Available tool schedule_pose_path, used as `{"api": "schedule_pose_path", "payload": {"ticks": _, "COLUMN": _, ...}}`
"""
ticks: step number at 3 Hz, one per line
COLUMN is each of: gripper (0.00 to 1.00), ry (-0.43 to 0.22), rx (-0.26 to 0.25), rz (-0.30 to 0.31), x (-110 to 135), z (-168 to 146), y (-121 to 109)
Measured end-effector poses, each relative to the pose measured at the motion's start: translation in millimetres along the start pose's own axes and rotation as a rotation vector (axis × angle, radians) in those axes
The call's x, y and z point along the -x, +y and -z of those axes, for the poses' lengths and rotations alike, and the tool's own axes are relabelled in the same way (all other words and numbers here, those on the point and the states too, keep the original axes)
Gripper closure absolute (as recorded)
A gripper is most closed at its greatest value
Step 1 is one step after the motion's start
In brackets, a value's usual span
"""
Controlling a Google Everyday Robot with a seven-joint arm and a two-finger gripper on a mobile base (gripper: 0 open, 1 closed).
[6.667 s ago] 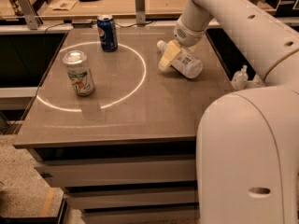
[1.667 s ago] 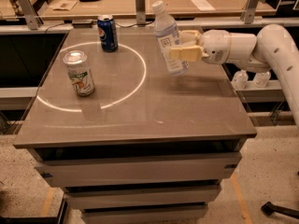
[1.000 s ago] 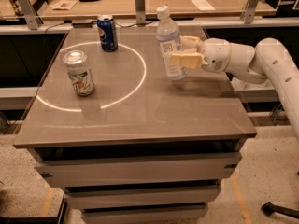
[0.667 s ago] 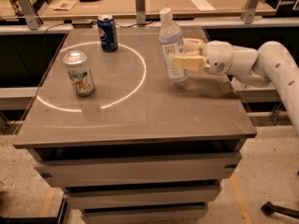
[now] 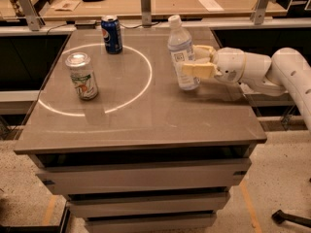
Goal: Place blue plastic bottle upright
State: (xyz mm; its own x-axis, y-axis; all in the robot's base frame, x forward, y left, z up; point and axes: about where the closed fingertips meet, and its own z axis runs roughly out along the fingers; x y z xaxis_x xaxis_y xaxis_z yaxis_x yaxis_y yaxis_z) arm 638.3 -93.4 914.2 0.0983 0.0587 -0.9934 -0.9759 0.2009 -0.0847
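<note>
Pincer reaches in sideways, its two pale fingers opening around the bottle at label height. The bottle stands between those fingers, long axis tilted left, white cap up, base apparently resting on the tabletop just below the pincer. To finish well, I judge: part the fingers slowly and evenly, then draw straight back, so neither finger tips it.

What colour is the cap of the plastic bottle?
White cap, camera view; the hand is releasing the bottle.
</note>
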Motion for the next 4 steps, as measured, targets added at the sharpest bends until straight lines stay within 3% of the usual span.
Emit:
{"api": "schedule_pose_path", "payload": {"ticks": 2, "gripper": 0.14, "ry": -0.074, "rx": -0.029, "rz": -0.018, "x": -13.7, "z": 7.4, "y": 3.1}}
{"api": "schedule_pose_path", "payload": {"ticks": 3, "gripper": 0.00, "ry": -0.097, "rx": -0.033, "rz": -0.013, "x": -16.1, "z": 13.6, "y": 1.7}}
{"api": "schedule_pose_path", "payload": {"ticks": 4, "gripper": 0.00, "ry": -0.098, "rx": -0.038, "rz": -0.007, "x": -15.8, "z": 19.5, "y": -0.4}}
